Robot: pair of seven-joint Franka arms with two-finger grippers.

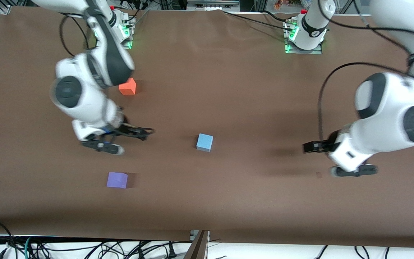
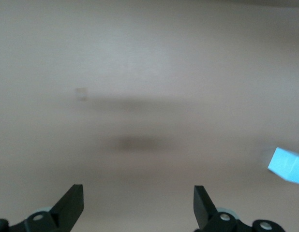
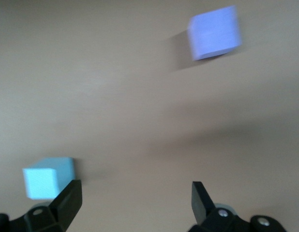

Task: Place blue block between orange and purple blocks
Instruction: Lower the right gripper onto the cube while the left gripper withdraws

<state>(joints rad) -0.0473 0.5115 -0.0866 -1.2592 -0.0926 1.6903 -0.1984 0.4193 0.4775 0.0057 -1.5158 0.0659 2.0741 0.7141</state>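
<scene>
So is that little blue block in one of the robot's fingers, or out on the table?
Out on the table. The blue block lies by itself, no fingers touching it.

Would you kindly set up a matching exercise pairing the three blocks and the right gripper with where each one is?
1. blue block
2. orange block
3. purple block
4. right gripper

A. nearest the front camera
B. open, over bare table between two blocks
C. closest to the right arm's base
D. mid-table, alone

Pairs: 1-D, 2-C, 3-A, 4-B
</scene>
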